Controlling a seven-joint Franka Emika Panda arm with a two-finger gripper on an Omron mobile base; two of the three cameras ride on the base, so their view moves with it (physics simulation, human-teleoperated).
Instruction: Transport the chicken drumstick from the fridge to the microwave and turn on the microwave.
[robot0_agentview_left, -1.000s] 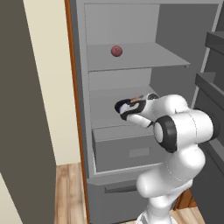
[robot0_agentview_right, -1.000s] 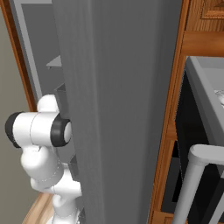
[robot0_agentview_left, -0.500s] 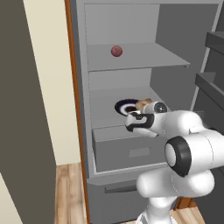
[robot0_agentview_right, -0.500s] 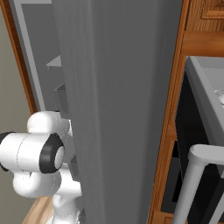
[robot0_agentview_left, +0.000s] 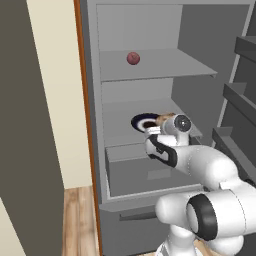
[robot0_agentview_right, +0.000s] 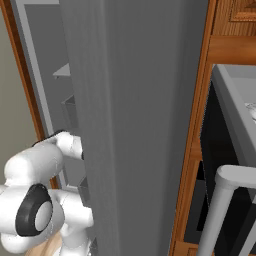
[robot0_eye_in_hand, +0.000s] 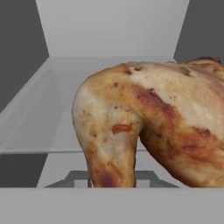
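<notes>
Lumpy golden-brown chicken drumstick (robot0_eye_in_hand: 153, 127)

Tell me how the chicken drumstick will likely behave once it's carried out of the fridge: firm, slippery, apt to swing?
The chicken drumstick looks like firm cooked meat, probably holding its shape. Its skin looks glossy and lumpy, so it may slip or pivot in the shut gripper. Its bent shape suggests uneven weight, so it may swing leaving the fridge.
</notes>
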